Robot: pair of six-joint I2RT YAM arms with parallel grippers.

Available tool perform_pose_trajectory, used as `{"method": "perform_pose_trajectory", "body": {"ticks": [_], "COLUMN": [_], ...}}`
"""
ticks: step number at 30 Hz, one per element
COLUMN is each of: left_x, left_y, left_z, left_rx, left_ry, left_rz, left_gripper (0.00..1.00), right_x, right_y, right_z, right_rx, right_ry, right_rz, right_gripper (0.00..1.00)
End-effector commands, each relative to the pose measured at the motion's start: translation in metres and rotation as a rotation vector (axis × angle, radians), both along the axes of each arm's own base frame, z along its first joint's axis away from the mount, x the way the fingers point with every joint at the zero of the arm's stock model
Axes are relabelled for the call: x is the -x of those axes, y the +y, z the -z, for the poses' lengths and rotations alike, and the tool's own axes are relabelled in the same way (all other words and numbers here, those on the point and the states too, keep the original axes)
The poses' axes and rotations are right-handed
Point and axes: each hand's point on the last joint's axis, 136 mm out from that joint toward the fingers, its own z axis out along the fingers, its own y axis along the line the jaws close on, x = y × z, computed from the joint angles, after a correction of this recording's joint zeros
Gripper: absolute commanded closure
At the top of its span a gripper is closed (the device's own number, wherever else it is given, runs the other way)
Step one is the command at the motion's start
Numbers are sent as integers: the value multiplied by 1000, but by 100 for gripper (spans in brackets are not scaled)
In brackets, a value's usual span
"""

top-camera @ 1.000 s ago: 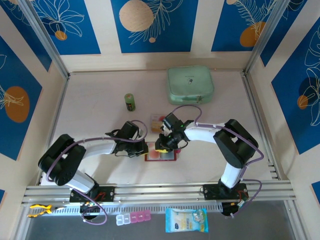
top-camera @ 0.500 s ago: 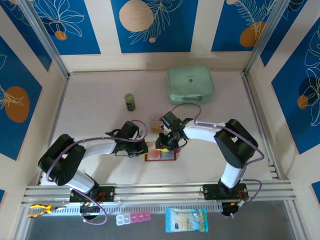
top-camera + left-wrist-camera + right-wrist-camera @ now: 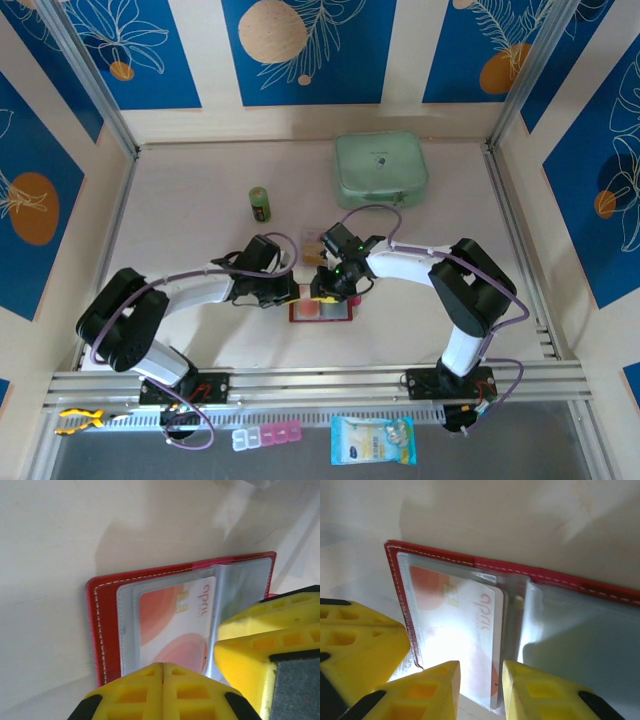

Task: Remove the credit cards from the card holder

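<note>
The red card holder (image 3: 335, 312) lies open on the table between both arms. In the left wrist view its red stitched cover (image 3: 105, 630) frames a clear pocket holding a white credit card (image 3: 172, 615) with orange circles. My left gripper (image 3: 163, 666) is shut, tips together over the pocket's near edge, at the holder's left end (image 3: 290, 292). My right gripper (image 3: 481, 680) is open, its fingers either side of the card's (image 3: 465, 625) free long edge at the holder's fold (image 3: 520, 569). From above, the right gripper (image 3: 325, 292) sits over the holder's middle. Another card (image 3: 313, 243) lies loose behind it.
A mint green zip case (image 3: 381, 168) sits at the back right. A small green cylinder (image 3: 260, 204) stands at the back left. The two grippers are close together, the right one's yellow finger (image 3: 250, 650) beside the left one. Side walls bound the table.
The right gripper has edged slightly left over the holder. The left wrist has shifted slightly away from the arm bases. The holder stays put.
</note>
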Motion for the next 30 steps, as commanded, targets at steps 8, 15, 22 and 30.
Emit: {"method": "perform_pose_trajectory", "body": {"ticks": [8, 15, 22, 30], "left_x": [9, 13, 13, 15], "left_y": [13, 15, 16, 18], "left_z": [20, 31, 31, 32], "left_rx": [-65, -77, -80, -83], "left_ry": [43, 67, 68, 71], "left_rz": [16, 12, 12, 12], "left_gripper": [98, 98, 99, 99], "right_x": [3, 5, 6, 9], "right_y": [13, 6, 7, 2], "right_z": [-9, 2, 6, 17], "right_rx": [-69, -20, -18, 25], "right_ry": [12, 25, 37, 59], "right_rz": [-10, -7, -12, -14], "right_gripper": [71, 72, 72, 72]}}
